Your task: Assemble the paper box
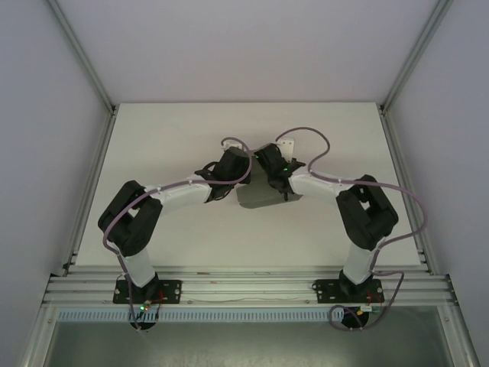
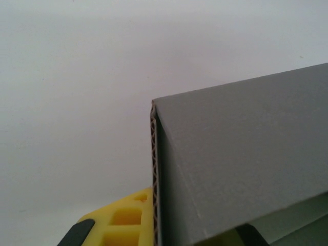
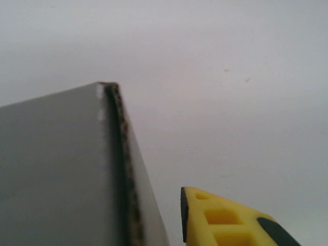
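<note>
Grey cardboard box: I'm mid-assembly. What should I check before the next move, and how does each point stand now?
1. The grey corrugated cardboard box lies on the white table between the arms: ok.
2. The left gripper straddles a box wall, its yellow finger against it: ok.
3. Left grip firm: cannot tell.
4. The right gripper touching the box: not ok; the right yellow finger stands apart from the wall.
5. Walls squared: cannot tell.
</note>
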Controlling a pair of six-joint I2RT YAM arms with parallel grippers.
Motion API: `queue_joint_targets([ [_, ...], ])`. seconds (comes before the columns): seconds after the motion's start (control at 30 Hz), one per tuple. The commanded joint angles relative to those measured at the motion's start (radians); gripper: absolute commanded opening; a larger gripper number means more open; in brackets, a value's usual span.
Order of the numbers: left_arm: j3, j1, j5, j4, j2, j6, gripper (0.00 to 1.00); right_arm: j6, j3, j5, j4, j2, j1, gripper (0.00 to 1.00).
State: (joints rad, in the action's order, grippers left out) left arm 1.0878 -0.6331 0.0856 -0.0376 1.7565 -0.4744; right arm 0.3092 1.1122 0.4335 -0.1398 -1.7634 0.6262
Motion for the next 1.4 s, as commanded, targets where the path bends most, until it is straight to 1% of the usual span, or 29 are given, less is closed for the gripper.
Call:
queue_joint_targets([
  [0.0,0.0,0.019,0.022,0.024,-0.019,-0.012,0.0,-0.099,-0.113,-0.173,0.243,0.081,-0.061,0.24],
  [0.03,0.0,0.02,0.016,0.021,-0.019,-0.012,0.0,-0.123,-0.145,-0.242,0.298,0.104,-0.061,0.26],
  [0.1,-0.002,0.019,0.01,0.02,-0.022,-0.007,0.0,-0.155,-0.182,-0.35,0.349,0.143,-0.062,0.39],
  [0.17,-0.004,0.019,0.007,0.016,-0.023,-0.006,0.0,-0.18,-0.207,-0.44,0.368,0.18,-0.062,0.56],
  [0.2,-0.005,0.019,0.001,0.012,-0.024,-0.003,0.0,-0.199,-0.218,-0.485,0.369,0.199,-0.063,0.62],
  [0.27,-0.002,0.019,-0.006,0.011,-0.028,-0.002,0.0,-0.206,-0.237,-0.53,0.366,0.232,-0.063,0.76],
  [0.37,-0.002,0.022,-0.009,0.017,-0.033,0.0,0.0,-0.205,-0.279,-0.565,0.377,0.296,-0.063,0.9],
  [0.4,-0.001,0.023,-0.009,0.02,-0.036,0.002,0.0,-0.203,-0.294,-0.569,0.38,0.325,-0.063,0.97],
  [0.43,-0.003,0.025,-0.01,0.021,-0.038,0.007,0.0,-0.195,-0.31,-0.566,0.382,0.352,-0.063,1.0],
  [0.53,-0.007,0.035,-0.021,0.031,-0.048,0.018,0.0,-0.166,-0.36,-0.518,0.373,0.448,-0.063,1.0],
  [0.63,0.004,0.047,-0.063,0.061,-0.058,0.075,0.0,-0.115,-0.4,-0.405,0.317,0.554,-0.063,1.0],
  [0.7,0.028,0.056,-0.13,0.119,-0.065,0.169,0.0,-0.062,-0.412,-0.326,0.225,0.619,-0.065,1.0],
  [0.73,0.053,0.056,-0.159,0.183,-0.068,0.221,0.0,-0.029,-0.41,-0.29,0.163,0.661,-0.069,1.0],
  [0.77,0.087,0.053,-0.207,0.275,-0.073,0.294,0.0,-0.004,-0.408,-0.261,0.091,0.696,-0.072,1.0],
  [0.83,0.115,0.038,-0.292,0.392,-0.075,0.445,0.0,0.037,-0.411,-0.206,-0.029,0.748,-0.078,1.0],
  [0.93,0.134,-0.004,-0.255,0.57,-0.059,0.665,0.0,0.092,-0.417,-0.142,-0.216,0.818,-0.093,1.0],
  [0.97,0.136,-0.015,-0.238,0.621,-0.05,0.725,0.0,0.101,-0.418,-0.132,-0.271,0.843,-0.1,1.0],
  [1.0,0.148,-0.019,-0.212,0.663,-0.038,0.756,0.0,0.105,-0.425,-0.132,-0.306,0.866,-0.108,1.0],
  [1.07,0.179,-0.021,-0.162,0.733,-0.007,0.792,0.0,0.11,-0.445,-0.137,-0.351,0.909,-0.124,1.0],
  [1.2,0.308,-0.032,-0.092,0.858,0.09,0.851,0.0,0.108,-0.478,-0.174,-0.365,0.952,-0.143,1.0],
  [1.37,0.48,-0.054,0.013,0.963,0.291,0.922,0.0,0.1,-0.48,-0.165,-0.369,0.945,-0.155,1.0],
])
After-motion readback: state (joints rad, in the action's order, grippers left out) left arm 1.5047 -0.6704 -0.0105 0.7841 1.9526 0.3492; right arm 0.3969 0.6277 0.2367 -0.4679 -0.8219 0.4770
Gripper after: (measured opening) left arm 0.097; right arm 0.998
